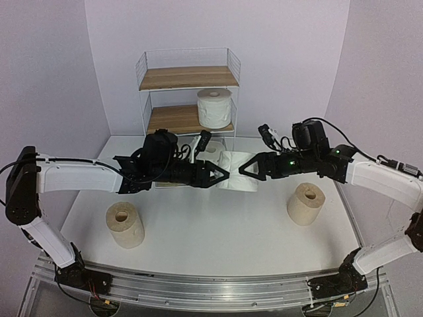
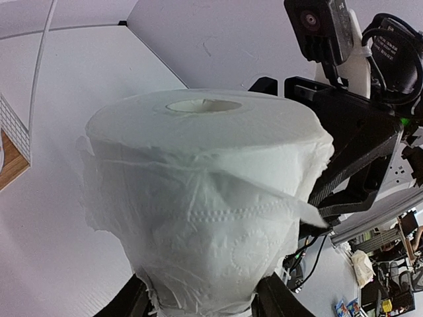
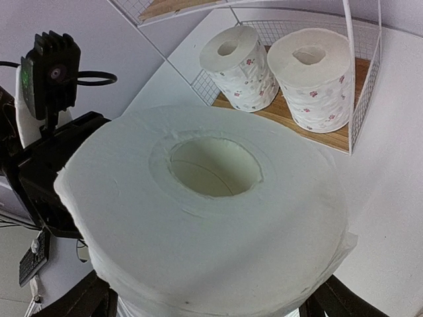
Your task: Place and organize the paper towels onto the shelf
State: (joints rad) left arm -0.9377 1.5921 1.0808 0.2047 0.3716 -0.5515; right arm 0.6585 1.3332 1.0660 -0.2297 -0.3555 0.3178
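Left tool [image 2: 205,302] pinches white roll [image 2: 198,191]; right tool [image 3: 208,300] holds it too.

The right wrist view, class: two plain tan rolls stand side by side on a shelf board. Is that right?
Not quite. The left roll and the right roll on the shelf board are white with dark dots, not plain tan, as the right wrist view shows. They do stand side by side.
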